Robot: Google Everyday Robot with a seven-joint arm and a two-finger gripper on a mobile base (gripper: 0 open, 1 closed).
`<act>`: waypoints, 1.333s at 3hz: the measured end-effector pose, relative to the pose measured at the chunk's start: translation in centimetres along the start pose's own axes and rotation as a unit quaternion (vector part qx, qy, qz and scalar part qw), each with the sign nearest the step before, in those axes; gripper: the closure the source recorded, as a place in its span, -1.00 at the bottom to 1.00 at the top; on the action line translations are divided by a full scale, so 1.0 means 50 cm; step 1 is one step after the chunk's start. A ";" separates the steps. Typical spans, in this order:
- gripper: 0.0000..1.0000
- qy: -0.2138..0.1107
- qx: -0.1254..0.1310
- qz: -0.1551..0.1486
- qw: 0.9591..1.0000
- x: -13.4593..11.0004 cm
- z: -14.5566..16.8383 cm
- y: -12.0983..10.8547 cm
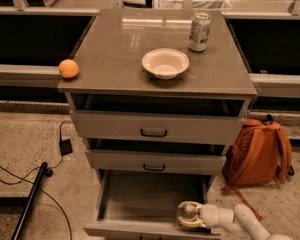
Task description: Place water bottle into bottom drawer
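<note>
The bottom drawer is pulled open, a wide shallow grey tray under two upper drawers. My gripper reaches in from the lower right and sits over the drawer's front right corner, just behind the low front panel. It is opening around the water bottle, which shows only as a rounded clear end with a pale cap between the fingers. The rest of the bottle is hidden by the gripper.
On the cabinet top stand a green-and-white can, a white bowl and an orange at the left edge. An orange backpack leans at the cabinet's right. Cables and a dark pole lie on the floor at left.
</note>
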State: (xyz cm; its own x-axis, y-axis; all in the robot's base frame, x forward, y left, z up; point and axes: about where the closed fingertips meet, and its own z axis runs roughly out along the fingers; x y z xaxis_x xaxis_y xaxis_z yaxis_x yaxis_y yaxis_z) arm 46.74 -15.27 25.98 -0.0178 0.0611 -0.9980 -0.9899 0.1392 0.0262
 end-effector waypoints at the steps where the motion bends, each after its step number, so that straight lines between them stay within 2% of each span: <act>1: -0.58 -0.002 0.002 0.000 1.000 0.001 0.000 0.000; 2: -0.99 -0.002 0.002 0.000 1.000 0.001 0.000 0.000; 3: -1.00 -0.002 0.002 0.000 1.000 0.001 0.000 0.000; 4: -1.00 0.006 0.002 -0.015 1.000 -0.028 -0.016 -0.002</act>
State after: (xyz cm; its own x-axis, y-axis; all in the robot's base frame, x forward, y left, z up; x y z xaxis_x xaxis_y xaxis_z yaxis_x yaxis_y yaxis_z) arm 46.73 -16.15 27.34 0.0099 0.0460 -0.9989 -0.9894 0.1452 -0.0031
